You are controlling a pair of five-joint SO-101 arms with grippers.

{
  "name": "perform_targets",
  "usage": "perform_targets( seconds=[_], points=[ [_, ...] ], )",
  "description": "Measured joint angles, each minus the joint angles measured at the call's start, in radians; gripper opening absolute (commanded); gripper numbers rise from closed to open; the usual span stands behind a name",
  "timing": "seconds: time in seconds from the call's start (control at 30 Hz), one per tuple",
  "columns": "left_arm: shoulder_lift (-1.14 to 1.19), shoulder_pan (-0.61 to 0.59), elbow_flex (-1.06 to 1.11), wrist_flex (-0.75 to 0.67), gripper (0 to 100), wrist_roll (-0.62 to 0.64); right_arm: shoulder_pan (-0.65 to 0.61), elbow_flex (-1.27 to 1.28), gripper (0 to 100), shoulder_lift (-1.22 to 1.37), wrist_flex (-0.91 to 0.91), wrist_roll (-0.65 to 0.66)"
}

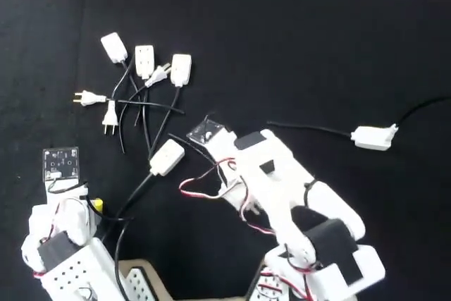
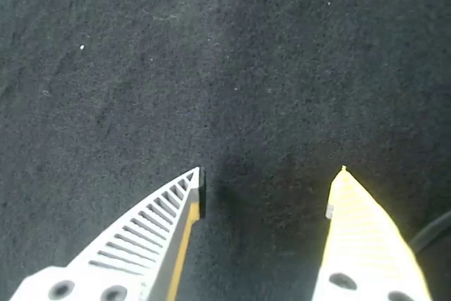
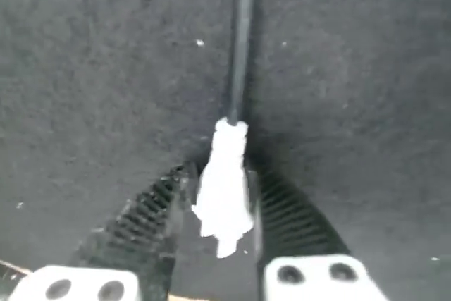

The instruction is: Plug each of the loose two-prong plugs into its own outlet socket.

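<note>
My right gripper (image 3: 222,174) is closing on a white two-prong plug (image 3: 224,188), whose black cord (image 3: 243,40) runs away over the black cloth. In the high view the right arm (image 1: 282,188) lies across the table's middle, its tip beside a white outlet socket (image 1: 167,157). Three more sockets (image 1: 144,61) lie in a tangle at the back left, with loose plugs (image 1: 89,98) (image 1: 110,116) (image 1: 158,75) among them. Another socket (image 1: 372,137) lies at the right with a plug seemingly in it. My left gripper (image 2: 271,174) is open over bare cloth.
Black cords (image 1: 144,114) cross one another between the sockets and plugs at the back left. The left arm (image 1: 60,237) sits at the front left corner. The black cloth (image 1: 296,54) covers the whole table.
</note>
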Motion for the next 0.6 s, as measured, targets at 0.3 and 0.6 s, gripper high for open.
perform_targets(
  seconds=[0.3,0.6],
  points=[
    [0.0,0.0,0.0,0.0,29,0.0,0.002,0.002,1.5,0.003,0.0,-0.012],
    [0.0,0.0,0.0,0.0,29,0.0,-0.021,-0.075,11.4,0.02,0.146,-0.006]
  ],
)
